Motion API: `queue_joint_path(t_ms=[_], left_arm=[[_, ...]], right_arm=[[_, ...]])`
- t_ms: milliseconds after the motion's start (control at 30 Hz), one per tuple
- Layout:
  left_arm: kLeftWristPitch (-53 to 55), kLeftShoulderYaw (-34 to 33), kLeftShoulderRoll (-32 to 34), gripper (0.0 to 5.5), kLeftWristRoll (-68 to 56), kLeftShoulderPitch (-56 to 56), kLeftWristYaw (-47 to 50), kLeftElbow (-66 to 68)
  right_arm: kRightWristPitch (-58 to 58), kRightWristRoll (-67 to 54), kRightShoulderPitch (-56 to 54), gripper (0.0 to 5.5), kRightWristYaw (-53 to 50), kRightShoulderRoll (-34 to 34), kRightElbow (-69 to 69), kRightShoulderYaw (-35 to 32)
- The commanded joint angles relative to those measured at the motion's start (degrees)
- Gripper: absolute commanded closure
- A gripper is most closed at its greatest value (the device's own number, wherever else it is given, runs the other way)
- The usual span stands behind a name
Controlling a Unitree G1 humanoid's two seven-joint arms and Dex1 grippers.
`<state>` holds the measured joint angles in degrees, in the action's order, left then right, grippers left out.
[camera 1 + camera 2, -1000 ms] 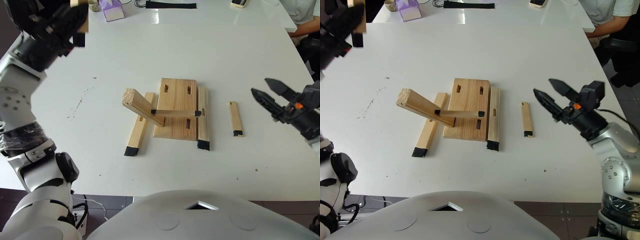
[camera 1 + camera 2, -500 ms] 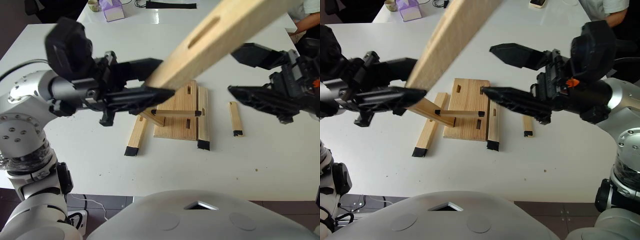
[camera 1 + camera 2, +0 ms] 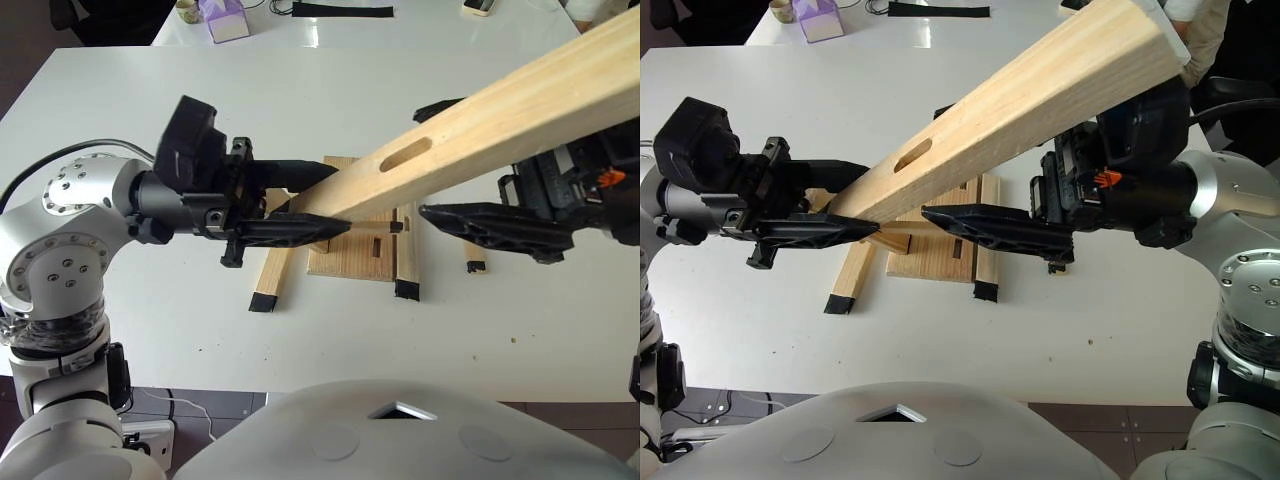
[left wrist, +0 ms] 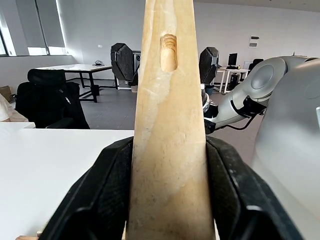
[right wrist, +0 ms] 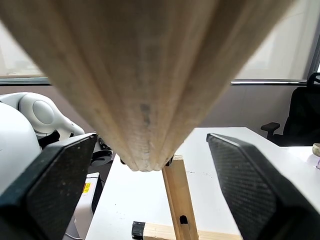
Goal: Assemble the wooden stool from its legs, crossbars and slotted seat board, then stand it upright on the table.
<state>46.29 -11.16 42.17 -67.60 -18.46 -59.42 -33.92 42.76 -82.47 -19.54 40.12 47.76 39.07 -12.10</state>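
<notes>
Moved since, leg sits clamped in left jaws (right jaws astride)

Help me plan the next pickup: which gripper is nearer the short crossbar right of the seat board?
Right. The right gripper hangs open over the short crossbar; the left gripper clamps a leg across the seat board.

The left arm and right arm are silver-grey, with rounded joints ringed by screws. A thin black cable runs along the left. The left claw and right claw are black, the right marked orange.
</notes>
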Motion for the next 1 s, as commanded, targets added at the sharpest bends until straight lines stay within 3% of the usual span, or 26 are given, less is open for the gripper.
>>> queue_joint_path(t_ms=[33,467,800,833,1000], left_arm=[[-1.05,0.86,0.68,3.49,0.56,-1.03,-0.62,0.09],[-4.56,3.20,1.34,3.49,6.80,1.27,-2.49,1.41],[-1.79,3.20,2.15,3.49,3.44,-0.37,-1.12,3.27],[-0.39,3.13,2.39,3.13,2.00,-1.03,-0.38,3.90],[3.14,1.88,2.16,2.43,-2.89,-3.89,3.63,6.27]], right_arm=[[-0.37,0.77,-1.80,1.45,0.00,-0.56,0.53,1.27],[-0.41,3.06,-1.97,3.41,1.41,-0.72,0.67,1.97],[-1.03,5.42,-1.42,3.51,1.33,-0.87,1.03,1.64],[-1.23,5.21,-1.62,3.51,0.86,-0.92,0.58,1.06],[-1.99,3.43,-3.24,3.51,0.06,-0.28,-2.31,-3.15]])
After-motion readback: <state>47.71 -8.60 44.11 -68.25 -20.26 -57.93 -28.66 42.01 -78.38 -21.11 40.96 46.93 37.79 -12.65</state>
